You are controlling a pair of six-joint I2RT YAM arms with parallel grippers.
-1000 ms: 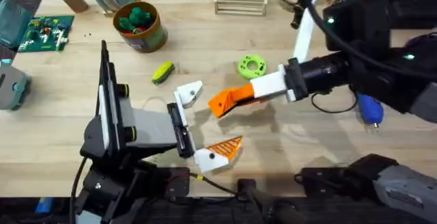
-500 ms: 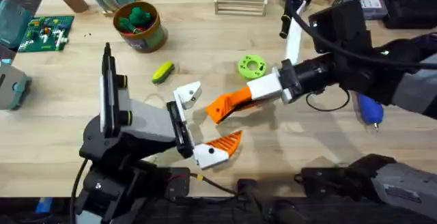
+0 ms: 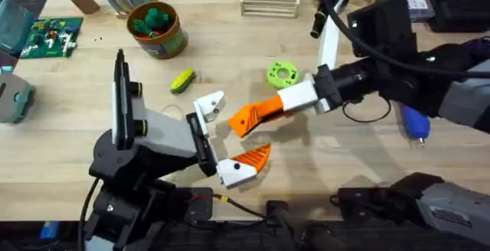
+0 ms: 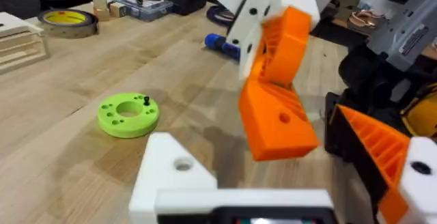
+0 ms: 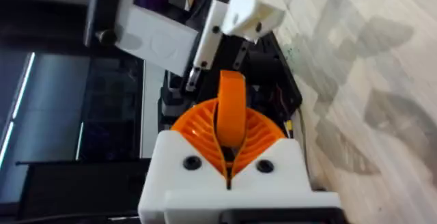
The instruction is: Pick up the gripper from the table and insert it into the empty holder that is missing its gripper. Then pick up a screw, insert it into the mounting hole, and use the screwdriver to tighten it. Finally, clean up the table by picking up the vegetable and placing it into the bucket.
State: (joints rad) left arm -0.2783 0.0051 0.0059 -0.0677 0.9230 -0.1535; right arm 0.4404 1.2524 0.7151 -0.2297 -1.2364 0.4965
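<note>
1. My right arm's jaws (image 3: pixel 264 113) are clenched on the small orange ribbed plastic wedge, the gripper (image 3: pixel 246 118), holding it in the air above the middle of the pale wooden surface (image 3: pixel 329 167). In the right wrist view the orange wedge (image 5: pixel 231 108) stands pinched between my two orange ribbed pads (image 5: pixel 191 125).
2. My left arm's jaws (image 3: pixel 222 140) are spread wide and hold nothing. One side is the bare white angular plastic holder (image 3: pixel 211 104); the other carries its own orange ribbed finger (image 3: pixel 253 158), nearer the front edge.
3. The held gripper sits just beside the empty holder, on its right, between the two sides of the left jaws. I cannot tell whether they touch. In the left wrist view the gripper (image 4: pixel 276 118) hangs tilted just past the white holder (image 4: pixel 174 173), with a hole showing in its face.
4. The blue pen-like screwdriver (image 3: pixel 413 122) lies near the right edge, partly under my right arm.
5. The small oblong yellow-green toy vegetable (image 3: pixel 182 80) lies left of centre, toward the back.
6. The short round brown bucket (image 3: pixel 157 30) stands near the back left, with dark green toy pieces (image 3: pixel 151 19) inside.
7. A bright-green ring disc (image 3: pixel 282 74) lies flat just behind my right jaws.
</note>
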